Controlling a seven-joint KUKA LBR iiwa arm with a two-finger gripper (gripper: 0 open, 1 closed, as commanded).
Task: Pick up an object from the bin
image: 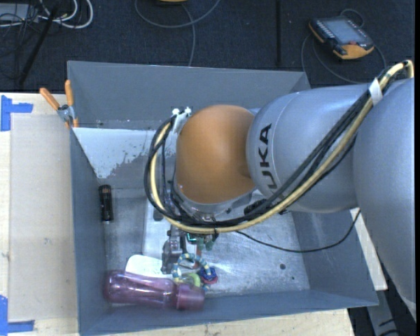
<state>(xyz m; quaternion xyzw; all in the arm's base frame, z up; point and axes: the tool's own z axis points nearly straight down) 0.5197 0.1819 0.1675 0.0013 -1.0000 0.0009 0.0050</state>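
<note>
- Toward the left of the grey bin [196, 89], well apart from everything else, a small dark cylinder [106, 203] lies on the floor with its length running up and down the frame.
- Along the bin's lower wall lies a purple bottle [148, 288], its long axis running left to right and its darker cap end pointing right.
- A flat white piece [143, 264] rests just above the bottle, touching or nearly touching it.
- The gripper [180, 261] hangs low just right of the white piece, directly above the bottle's cap end in the frame. From where I stand, I cannot tell whether it is open or closed, nor whether it has anything.
- Right beside it sits a small green-and-blue clutter [201, 275], too tangled to name.
- I judge the bottle the likeliest pick, and its length would need crossing.
- The arm's orange cover [213, 152] looms above, at frame centre.
</note>
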